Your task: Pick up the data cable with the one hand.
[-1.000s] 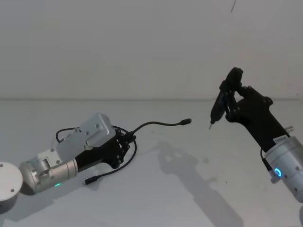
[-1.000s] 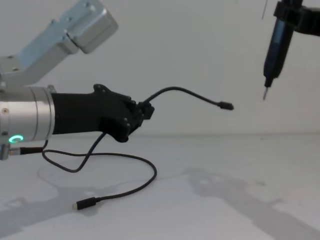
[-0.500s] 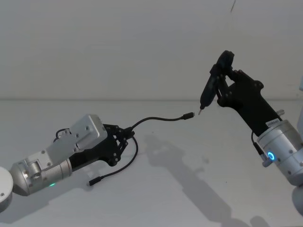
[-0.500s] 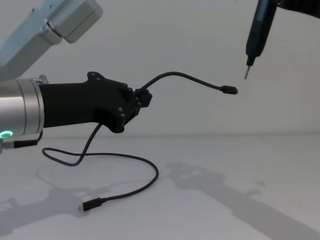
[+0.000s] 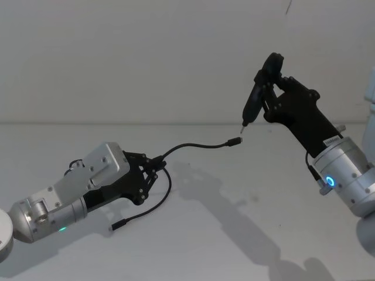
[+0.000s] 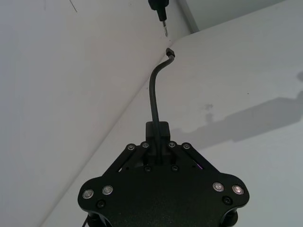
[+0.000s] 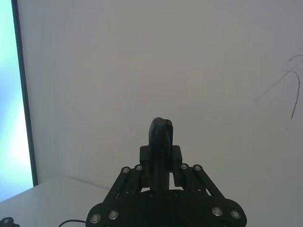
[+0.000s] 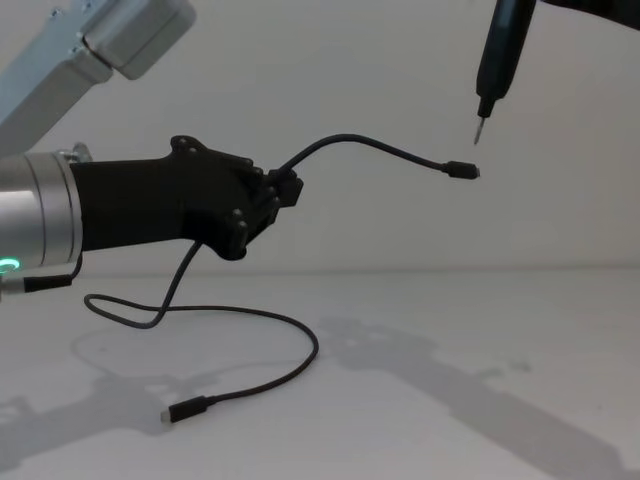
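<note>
The data cable is a thin black cord, and my left gripper is shut on it near one end, above the table. From the black blocky left gripper the data cable arches out to a small plug held in the air. The rest droops in a loop to the table, ending in a second plug. In the left wrist view the left gripper pinches the data cable. My right gripper is shut on a slim black pen-like tool, whose pin tip hangs just above the raised plug.
The white table spreads out under both arms, with a plain white wall behind it. The pen-like tool hangs point-down at the upper right of the chest view. In the right wrist view the tool stands between that gripper's fingers.
My left gripper has risen a little with the cable. The right arm has carried the pen-like tool leftward, until its tip is just above the cable's raised plug.
</note>
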